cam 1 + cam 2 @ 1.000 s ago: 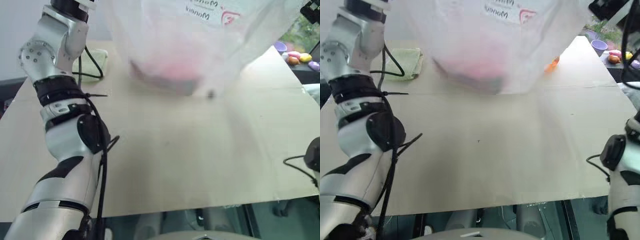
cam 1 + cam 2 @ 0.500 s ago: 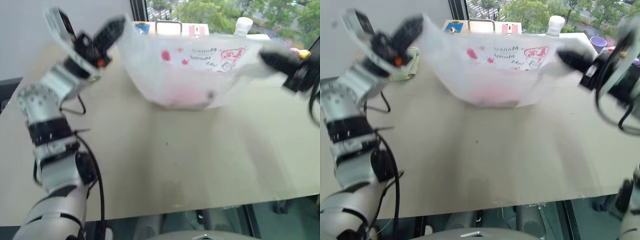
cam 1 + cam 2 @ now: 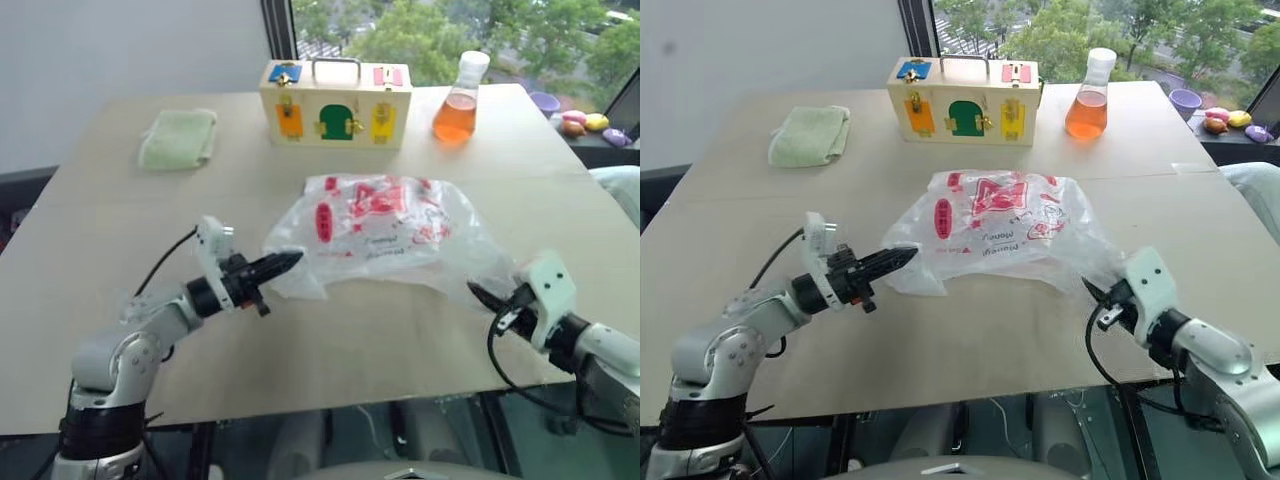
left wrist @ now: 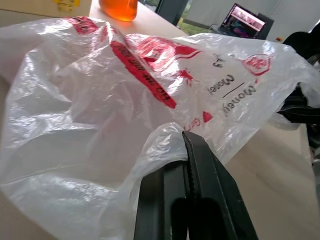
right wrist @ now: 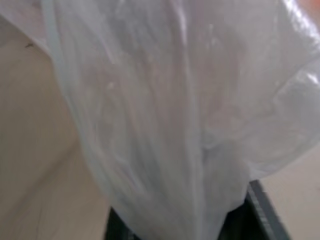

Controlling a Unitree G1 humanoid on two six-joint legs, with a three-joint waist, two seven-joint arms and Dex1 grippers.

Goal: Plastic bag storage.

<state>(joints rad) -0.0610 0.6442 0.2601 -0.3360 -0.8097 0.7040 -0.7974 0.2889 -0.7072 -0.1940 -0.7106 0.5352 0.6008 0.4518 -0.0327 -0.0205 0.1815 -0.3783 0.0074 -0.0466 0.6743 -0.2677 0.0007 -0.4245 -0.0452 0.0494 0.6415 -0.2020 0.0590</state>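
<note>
1. At the far left of the table (image 3: 90, 260) lies a folded green cloth (image 3: 178, 138), well apart from everything else.
2. The left end effector (image 3: 287, 261) reaches level from the left, its two black fingers pressed together with a fold of the bag pinched between them — the left wrist view shows the film bunched at the tips.
3. Behind the middle of the table stands a pale wooden box (image 3: 336, 103) with a metal handle on top and orange, green and yellow doors on its front.
4. The bag (image 3: 385, 232) lies crumpled on the table in front of the box, in the middle between the two end effectors; it is thin, translucent white, with red patches and red lettering, and something pinkish shows faintly through it.
5. To the right of the box stands a glass flask (image 3: 458, 102) with orange liquid and a white stopper.
6. The right end effector (image 3: 483, 299) comes in from the right, low over the table, at the bag's right corner. In the right wrist view the film drapes down over its black fingers — I cannot tell how wide they stand or whether they grip it.
7. Small coloured items (image 3: 583, 124) sit on a dark ledge beyond the table's far right corner.
</note>
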